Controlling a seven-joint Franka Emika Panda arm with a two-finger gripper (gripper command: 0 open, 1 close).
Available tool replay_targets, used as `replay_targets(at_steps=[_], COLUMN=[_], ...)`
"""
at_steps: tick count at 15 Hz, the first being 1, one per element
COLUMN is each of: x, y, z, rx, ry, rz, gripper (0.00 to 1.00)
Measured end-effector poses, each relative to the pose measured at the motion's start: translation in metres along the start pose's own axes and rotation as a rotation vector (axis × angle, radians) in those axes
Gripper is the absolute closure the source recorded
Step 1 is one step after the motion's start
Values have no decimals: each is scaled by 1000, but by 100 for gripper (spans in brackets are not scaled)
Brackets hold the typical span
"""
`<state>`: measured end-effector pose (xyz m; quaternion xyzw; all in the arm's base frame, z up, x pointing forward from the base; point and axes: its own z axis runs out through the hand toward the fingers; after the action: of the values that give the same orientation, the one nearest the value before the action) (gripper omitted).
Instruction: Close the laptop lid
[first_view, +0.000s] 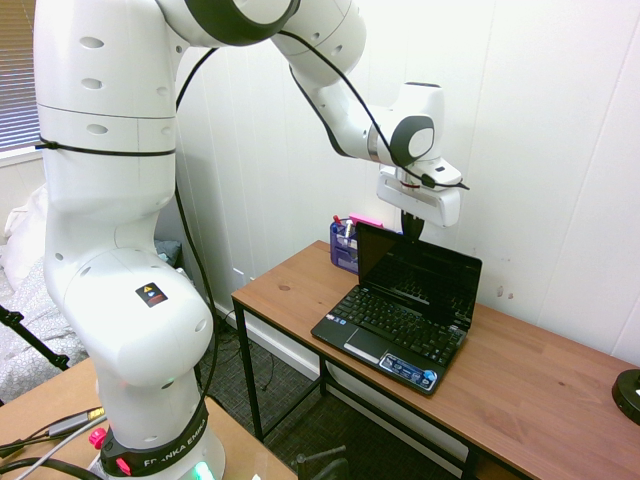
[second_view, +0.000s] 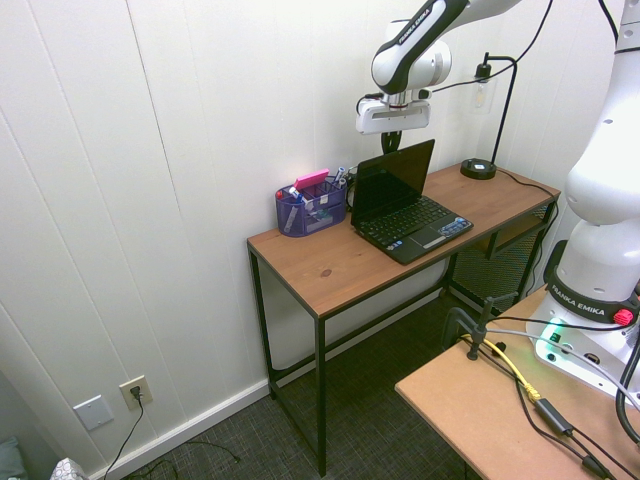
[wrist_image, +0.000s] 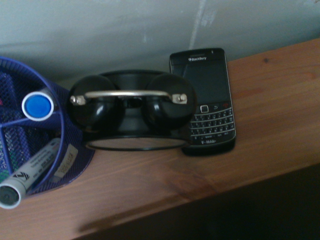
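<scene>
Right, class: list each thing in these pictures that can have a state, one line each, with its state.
laptop lid: open, upright, screen dark.
laptop: sits on the wooden desk, keyboard exposed.
claw: just above the lid's top edge; shut, holding nothing.
phone: lies flat on the desk, face up, screen dark.
blue mesh organiser: upright, holding pens.

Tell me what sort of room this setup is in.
Probably a home office or desk corner: a narrow wooden desk against a white panelled wall, with an open laptop, a blue mesh pen holder and a desk lamp.
</scene>
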<state>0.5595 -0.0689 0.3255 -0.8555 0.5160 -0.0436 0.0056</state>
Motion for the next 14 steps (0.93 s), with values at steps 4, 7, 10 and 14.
replay_targets(at_steps=[4, 7, 10, 14], x=[-14, -27, -41, -55], y=[30, 53, 72, 97], z=[4, 19, 40, 64], rx=[-15, -26, -43, -53], ry=[-15, -27, -44, -71], rz=[11, 20, 26, 60], gripper=[100, 100, 100, 100])
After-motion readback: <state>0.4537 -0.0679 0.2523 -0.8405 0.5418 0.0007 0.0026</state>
